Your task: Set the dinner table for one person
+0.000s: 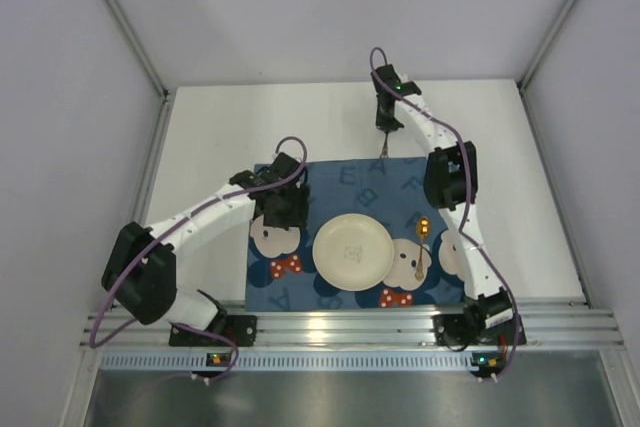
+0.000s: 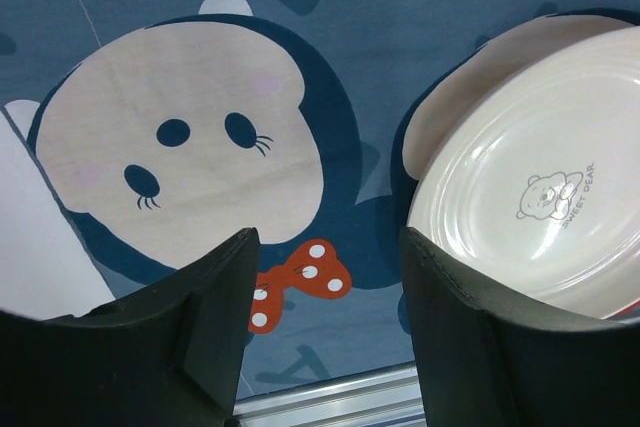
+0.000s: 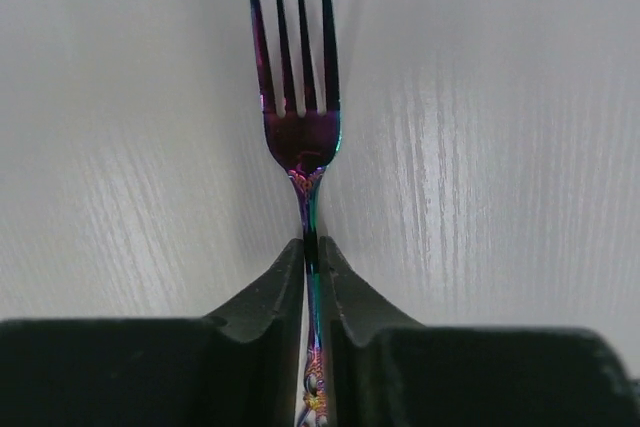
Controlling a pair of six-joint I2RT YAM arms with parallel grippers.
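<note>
A: Left fingers, how are they set?

B: The left gripper is logged with its fingers spread apart and nothing held between them. It is hung low over the placemat. A cartoon mouse face is noted ahead of the left-hand finger, and a red dotted bow is seen in the gap between the two fingers.

A: And past the other finger?

B: A white plate is found just beside the right-hand finger, laid flat on the placemat, with a small bear printed on it. Farther right a gold spoon is recorded on the placemat, on the plate's far side, well apart from both pairs of fingers.

A: Right fingers?

B: The right gripper is seen closed tight on the handle of the fork. The tines are pointed straight ahead of the fingertips.

A: The dinner table?

B: The dinner table is seen as the white surface beneath and ahead of the right fingers. Whether it is touched by the tines cannot be told.
</note>
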